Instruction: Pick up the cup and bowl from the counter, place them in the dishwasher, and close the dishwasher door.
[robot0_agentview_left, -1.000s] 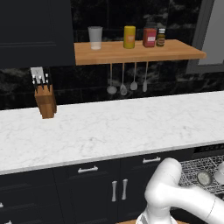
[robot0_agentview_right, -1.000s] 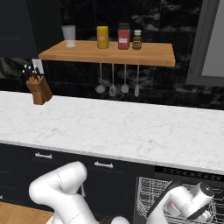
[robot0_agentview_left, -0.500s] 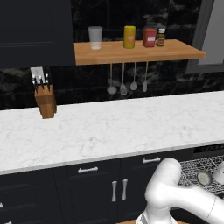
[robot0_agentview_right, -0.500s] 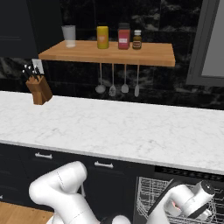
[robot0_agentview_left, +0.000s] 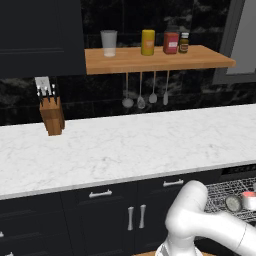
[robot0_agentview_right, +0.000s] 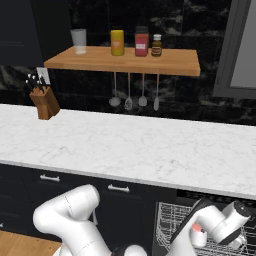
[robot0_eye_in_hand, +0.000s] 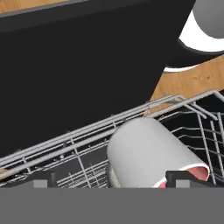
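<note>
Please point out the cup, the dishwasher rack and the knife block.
cup (robot0_eye_in_hand: 144, 153), hand view, on its grey side wall.
dishwasher rack (robot0_eye_in_hand: 83, 135), hand view, on its front rim wire.
knife block (robot0_agentview_left: 52, 116), left base view, on its wooden front.

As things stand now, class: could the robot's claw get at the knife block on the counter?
Probably not directly. The claw is down at the dishwasher rack, open near the cup, while the knife block stands far off on the counter. Nothing blocks the way; it would need lifting and a long swing.
</note>
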